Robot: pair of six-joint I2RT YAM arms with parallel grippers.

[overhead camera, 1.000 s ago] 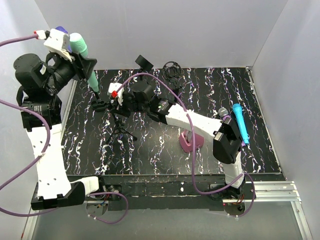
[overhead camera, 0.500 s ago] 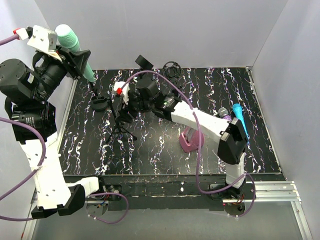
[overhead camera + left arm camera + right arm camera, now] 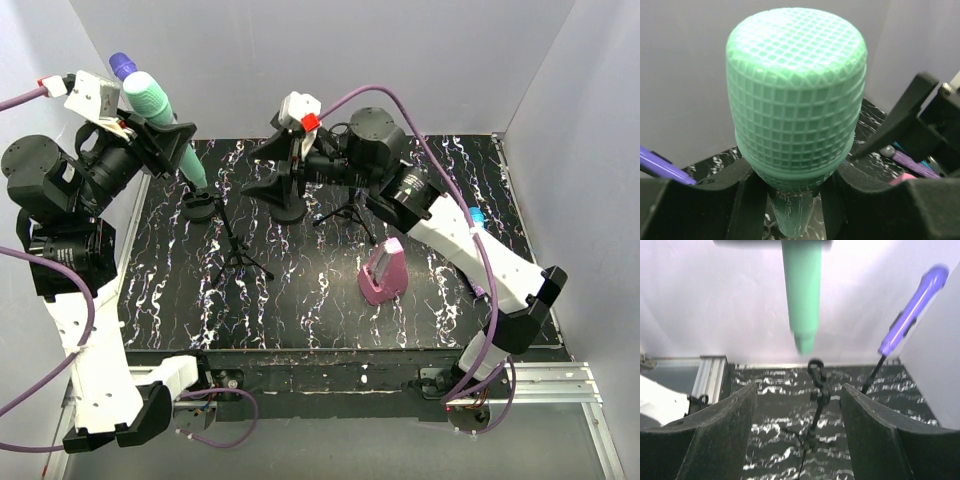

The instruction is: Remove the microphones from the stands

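The green microphone [image 3: 160,108] is up at the far left, clear of the stand, with my left gripper [image 3: 150,135] shut on its neck. In the left wrist view its mesh head [image 3: 797,100] fills the frame and the gripper [image 3: 790,200] clamps the handle just below it. The black tripod stand [image 3: 237,255] stands on the marbled table, its empty clip [image 3: 200,207] just under the microphone's lower end. The right wrist view shows the handle [image 3: 802,305] hanging apart above that clip [image 3: 816,375]. My right gripper [image 3: 268,170] hovers open to the right of the stand, holding nothing [image 3: 799,410].
A purple microphone [image 3: 122,65] on a thin stand rises behind my left gripper [image 3: 912,310]. A second tripod [image 3: 345,210] stands under my right arm. A pink holder [image 3: 383,275] sits right of centre, and a blue microphone [image 3: 475,213] peeks out behind the right arm.
My right gripper has let go of the stand's clip area, opened, and swung up and back to the right. My left gripper has shifted slightly with the green microphone held above the clip.
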